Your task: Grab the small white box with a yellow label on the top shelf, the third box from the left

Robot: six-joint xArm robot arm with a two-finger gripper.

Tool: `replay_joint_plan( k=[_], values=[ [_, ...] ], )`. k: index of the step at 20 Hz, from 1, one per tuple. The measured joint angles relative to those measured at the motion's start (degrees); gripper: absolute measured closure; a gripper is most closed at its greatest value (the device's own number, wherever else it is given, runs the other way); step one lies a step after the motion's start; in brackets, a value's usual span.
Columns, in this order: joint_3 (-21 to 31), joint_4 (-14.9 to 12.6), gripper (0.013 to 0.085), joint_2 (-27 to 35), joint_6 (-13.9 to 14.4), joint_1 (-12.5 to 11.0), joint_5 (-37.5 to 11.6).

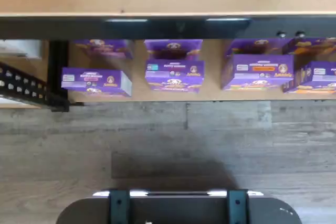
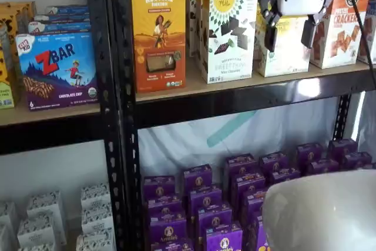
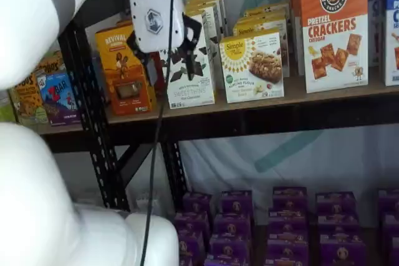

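— Black perforated uprights frame your light tan wooden top shelf (image 3: 324,96) with its glossy black front beam. Where's your box?

— Your short cream-white carton with the yellow sunburst logo (image 3: 252,66) stands upright between a taller white carton with dark squares (image 3: 190,70) and an orange cracker box (image 3: 333,29).

— And your hand?

— Your white-bodied hand (image 2: 291,36) hangs before that carton, black fingers (image 2: 271,37) spread, grasping nothing.

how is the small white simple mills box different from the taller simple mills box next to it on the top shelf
The small white box is shorter than the taller Simple Mills box. The small one pictures a cookie; the taller one shows dark chocolate squares. Both are cream-white, carry the yellow sunburst logo and stand upright on the top shelf.
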Motion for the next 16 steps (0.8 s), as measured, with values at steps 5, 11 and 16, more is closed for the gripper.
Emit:
replay_joint_plan(
  k=[5, 11, 16],
  values=[
    [0.6, -0.1, 0.013, 1.6, -5.1, -5.0, -4.7],
    [-1.8, 0.6, 0.013, 7.4, -9.2, -9.2, -6.8],
    [-3.4, 0.4, 0.013, 10.7, -10.0, -9.8, -8.4]
  ],
)
